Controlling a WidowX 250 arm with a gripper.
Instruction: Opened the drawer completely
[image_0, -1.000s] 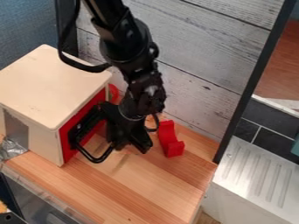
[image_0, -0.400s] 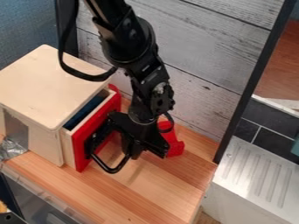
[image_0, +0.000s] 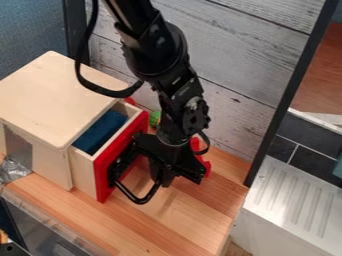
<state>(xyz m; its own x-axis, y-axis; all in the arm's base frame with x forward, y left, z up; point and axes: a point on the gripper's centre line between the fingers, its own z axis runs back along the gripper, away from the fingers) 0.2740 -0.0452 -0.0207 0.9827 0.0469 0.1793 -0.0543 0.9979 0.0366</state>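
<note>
Backdrop: pale, wood-grained boards (image_0: 234, 75) are seen behind a striped wooden bench (image_0: 174, 220), with a ridged metal panel (image_0: 294, 200) to the right.
Box: a pale wooden box (image_0: 57, 92) is set at the left of the bench.
Drawer: the drawer (image_0: 83, 167) is drawn well out of the box, its inside exposed; whether its full travel has been reached cannot be told.
Drawer contents: a dark blue item (image_0: 100, 131) is held within.
Front: the red front (image_0: 101, 182) is faced toward the pincer (image_0: 162, 181), and a black looped handle (image_0: 139, 201) is carried on it.
Pincer and drawer: the pincer is hung low over the bench, outside the drawer and to the right of its red front, right by the handle; whether the handle is gripped cannot be made out.
Pincer state: it is nearly closed.
Red piece: a red object (image_0: 205, 165) is partly hidden behind the pincer.
Green item: something green (image_0: 155, 118) is partly covered by the arm (image_0: 157, 50).
Foil: crumpled silvery material (image_0: 13, 170) is seen beside the box, at the left edge.
</note>
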